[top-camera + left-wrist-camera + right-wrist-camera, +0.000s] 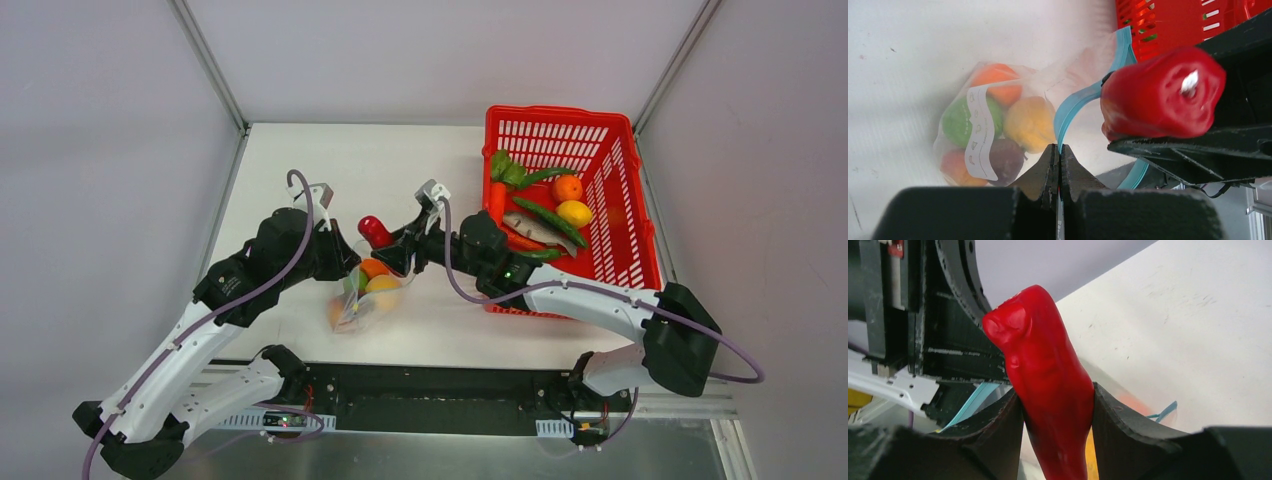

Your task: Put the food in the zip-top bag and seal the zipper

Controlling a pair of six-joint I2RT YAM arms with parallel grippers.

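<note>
The clear zip-top bag [365,295] lies mid-table with several food pieces inside: orange, green, yellow and dark purple [1007,157]. Its teal-blue zipper [1075,102] curves open at the mouth. My left gripper [1059,148] is shut on the zipper edge and holds the mouth up. My right gripper [1058,405] is shut on a red pepper [1048,385], a piece of the food. In the top view the red pepper [376,231] stands just above the bag's mouth, between the two grippers. From the left wrist the red pepper [1160,95] shows right beside the zipper.
A red mesh basket [620,150] stands at the right of the table, holding more food: an orange, a lemon, green beans, a carrot and a fish. Grey walls close off the table's sides and back.
</note>
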